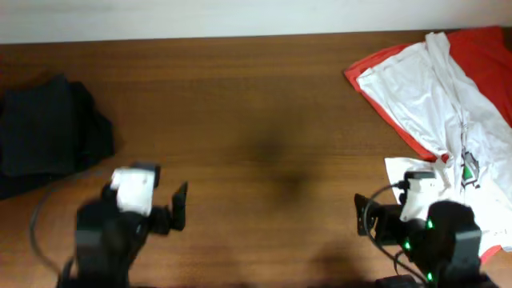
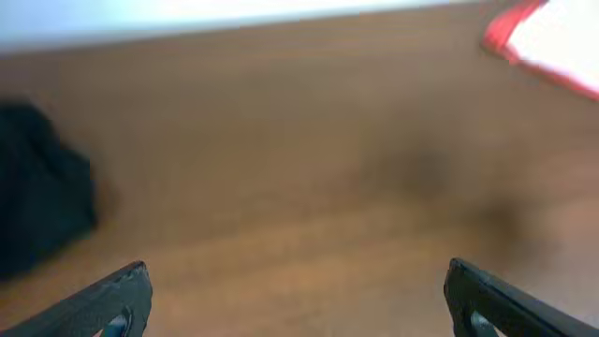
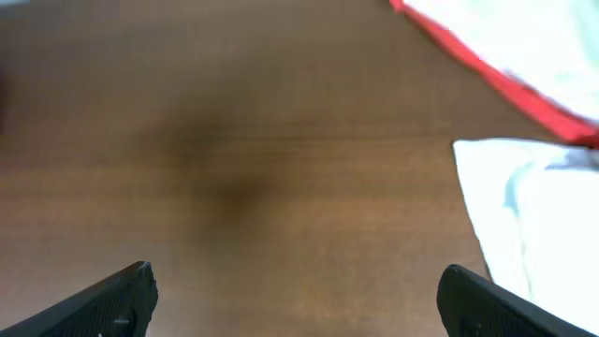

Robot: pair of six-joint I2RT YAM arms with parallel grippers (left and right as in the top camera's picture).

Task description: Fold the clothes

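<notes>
A dark black garment [image 1: 44, 132] lies bunched at the table's left edge; it also shows in the left wrist view [image 2: 37, 201]. At the back right a white T-shirt [image 1: 424, 96] lies over a red-orange one [image 1: 488, 52]; both show in the right wrist view, white [image 3: 533, 215] and red-orange [image 3: 505, 84]. No lettering shows on any garment. My left gripper [image 1: 181, 206] [image 2: 298, 295] is open and empty above bare wood, right of the black garment. My right gripper [image 1: 360, 216] [image 3: 298, 295] is open and empty at the front right, beside the white shirt's edge.
The brown wooden table [image 1: 256, 120] stretches between the two arms. A pale wall strip [image 1: 200, 16] runs along the far edge. A black cable [image 1: 36, 232] loops by the left arm.
</notes>
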